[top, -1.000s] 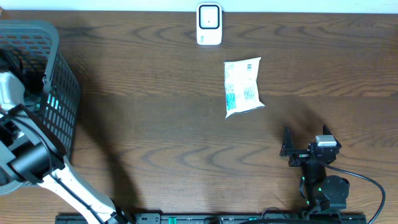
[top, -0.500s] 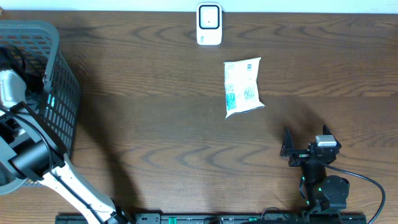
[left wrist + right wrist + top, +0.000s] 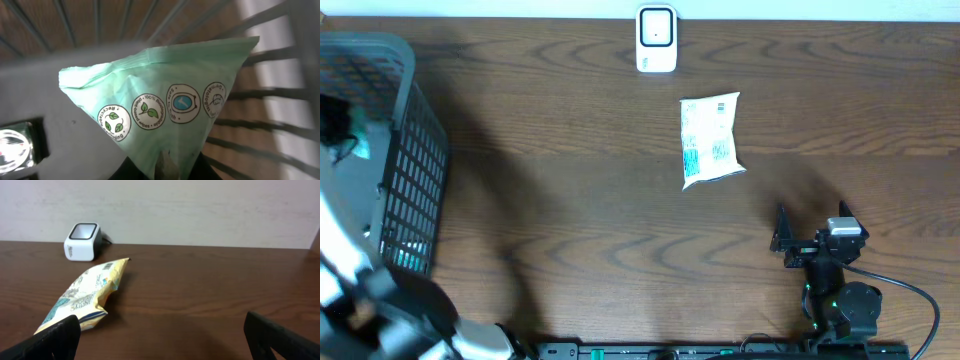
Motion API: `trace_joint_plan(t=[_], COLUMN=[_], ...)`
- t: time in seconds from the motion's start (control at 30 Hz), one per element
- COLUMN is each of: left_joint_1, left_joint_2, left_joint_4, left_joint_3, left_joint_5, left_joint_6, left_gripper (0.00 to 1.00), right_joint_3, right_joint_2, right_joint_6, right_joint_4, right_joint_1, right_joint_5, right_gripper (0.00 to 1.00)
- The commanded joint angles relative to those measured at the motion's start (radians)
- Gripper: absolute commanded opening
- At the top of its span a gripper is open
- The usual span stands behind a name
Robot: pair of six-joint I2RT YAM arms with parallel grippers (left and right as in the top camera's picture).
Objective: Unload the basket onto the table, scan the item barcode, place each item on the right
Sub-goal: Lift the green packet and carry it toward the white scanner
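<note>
The left gripper (image 3: 165,167) pinches one end of a green pouch (image 3: 160,95) inside the basket (image 3: 415,160). The right gripper (image 3: 165,332) stands wide open and holds nothing, well above the front of the table (image 3: 570,230). A bag (image 3: 710,140) lies between it and the scanner (image 3: 656,39).

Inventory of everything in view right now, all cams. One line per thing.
dark grey plastic mesh basket: 1, dark grey, table's left end
pale green plastic pouch with round icons: 1, pale green, pinched by the left gripper, basket bars behind it
cream snack pouch with teal print: 1, cream and teal, flat on the table, right of centre
white box-shaped barcode scanner: 1, white, far edge, centre
brown wooden table: 1, dark brown
left gripper: 1, black, shut on the green pouch
right gripper: 1, black, open, empty, near edge, right side
</note>
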Motion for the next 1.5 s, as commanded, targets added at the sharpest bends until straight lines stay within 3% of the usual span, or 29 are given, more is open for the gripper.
trace_joint_plan(t=[0.0,0.17,0.3,0.43,0.73,1.1,1.27,1.43,1.47], left_joint_1=[0.002,-0.016,-0.089,-0.241,-0.642,-0.916,-0.988,-1.04,-1.049], left_joint_2=[-0.126,-0.265,-0.321,-0.313,-0.124,0.261,0.437,0.57,0.589], left_joint_4=[-0.007,-0.032,0.01,0.05,0.061,0.126,0.242,0.319,0.321], left_joint_3=[0.016,0.016,0.016,0.016,0.015,0.015,0.015,0.016,0.016], left_joint_5=[-0.004,0.052,0.275,0.441,0.428,0.196,0.188,0.188,0.188], left_joint_6=[0.003,0.014,0.171,0.239,0.391,0.4,0.396,0.267,0.235], left_gripper=[0.07,0.07,0.07,0.07,0.07,0.07,0.08,0.09,0.14], right_joint_3=[-0.002,-0.002,-0.002,-0.002,-0.002,-0.002,-0.002,-0.002,-0.002], right_joint_2=[-0.005,-0.005,-0.005,-0.005,-0.005,-0.005,-0.005,-0.005,-0.005], right_joint_6=[0.018,0.018,0.018,0.018,0.018,0.018,0.018,0.018,0.018], right_joint_4=[-0.004,-0.004,-0.004,-0.004,-0.004,-0.004,-0.004,-0.004,-0.004], right_joint_1=[0.008,0.008,0.008,0.008,0.008,0.008,0.008,0.008,0.008], right_joint_5=[-0.002,-0.002,-0.002,-0.002,-0.002,-0.002,-0.002,-0.002,-0.002], right_gripper=[0.99,0.99,0.99,0.99,0.99,0.99,0.99,0.99,0.99])
